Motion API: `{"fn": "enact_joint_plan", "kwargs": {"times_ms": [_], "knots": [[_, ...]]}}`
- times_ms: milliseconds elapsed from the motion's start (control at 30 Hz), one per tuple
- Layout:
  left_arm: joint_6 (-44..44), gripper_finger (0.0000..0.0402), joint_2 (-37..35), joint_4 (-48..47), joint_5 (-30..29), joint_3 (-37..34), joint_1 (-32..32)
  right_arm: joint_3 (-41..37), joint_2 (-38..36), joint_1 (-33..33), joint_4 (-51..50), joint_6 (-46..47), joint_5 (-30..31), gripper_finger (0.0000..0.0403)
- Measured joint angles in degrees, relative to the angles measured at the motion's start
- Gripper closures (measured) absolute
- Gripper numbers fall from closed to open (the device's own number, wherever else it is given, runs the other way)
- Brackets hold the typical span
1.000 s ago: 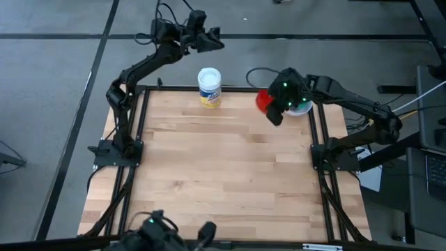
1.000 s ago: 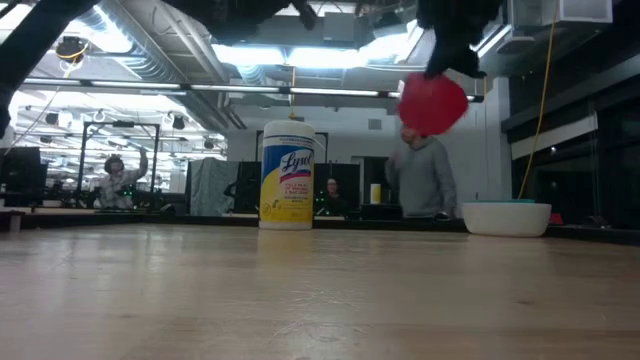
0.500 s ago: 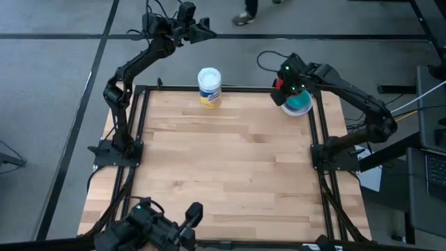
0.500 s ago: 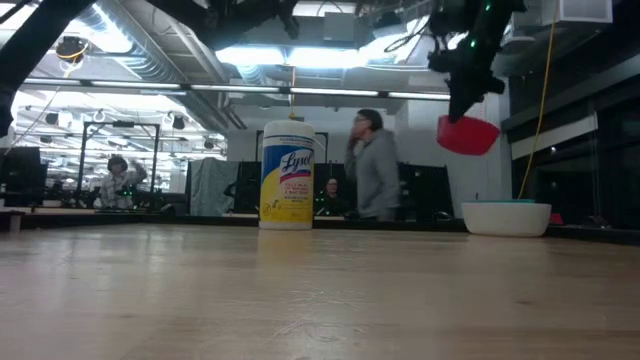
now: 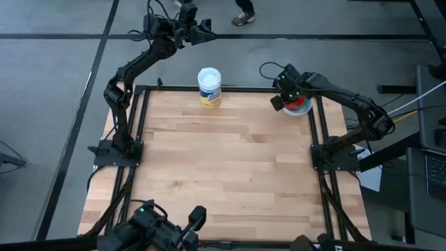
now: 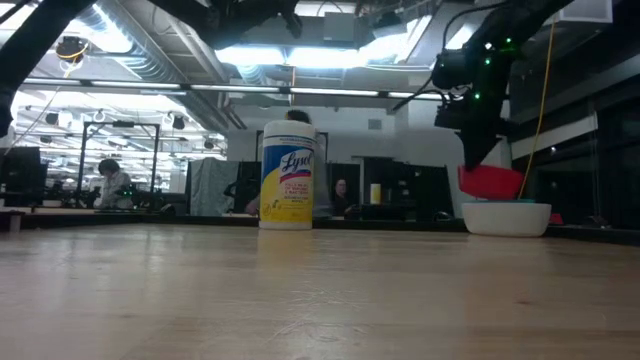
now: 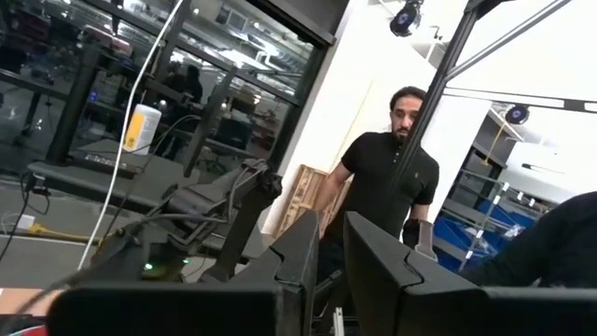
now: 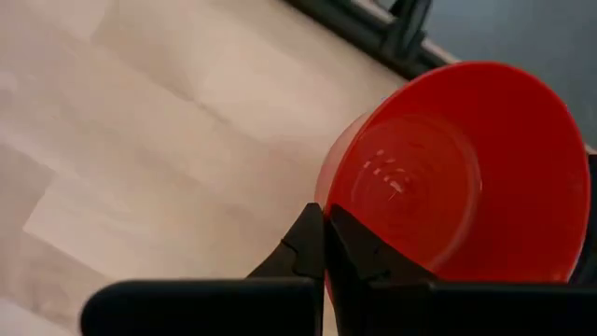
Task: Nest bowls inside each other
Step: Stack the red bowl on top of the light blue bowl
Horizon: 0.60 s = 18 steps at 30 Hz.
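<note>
The right gripper [image 8: 324,245], clamped on the red bowl's [image 8: 448,168] rim, hangs it just above the stack [image 6: 506,217] (white bowl outermost), so 1 tilted release could leave it cocked or sliding off.

I count two arms on the rig, one on each side of the table [image 5: 223,181], and so two grippers: the left gripper [image 5: 207,29] and the right gripper [image 5: 279,103].

Of the bowls, I can make out two for certain: one red bowl [image 6: 490,181] and one white bowl [image 6: 506,217] under it. A sliver of teal shows at the white bowl's rim, so there may be more stacked inside, but I cannot tell how many.

I see one white canister with a yellow label [image 6: 287,176].

Beyond the table I count one person [image 7: 399,182] in the left wrist view and about three people [image 6: 108,182] in the low view.
</note>
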Motion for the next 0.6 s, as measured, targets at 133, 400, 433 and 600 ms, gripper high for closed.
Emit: {"fn": "enact_joint_plan", "kwargs": {"times_ms": [133,400,433,600], "knots": [[0.0,0.0352,0.0,0.0,0.0,0.0,-0.5,0.0,0.0,-2.6,1.4,-0.7,0.2,0.0403],[0.0,0.0352,0.0,-0.1,-0.4,0.0,-0.8,0.0,0.0,-8.1,1.3,-4.5,-0.2,0.0403],[-0.1,0.0352,0.0,-0.1,-0.4,0.0,-0.8,0.0,0.0,-8.5,1.3,-4.9,-0.5,0.0403],[-0.4,0.0352,0.0,-0.1,-0.4,0.0,-0.9,0.0,0.0,-10.1,1.0,-7.0,-1.1,0.0403]]}}
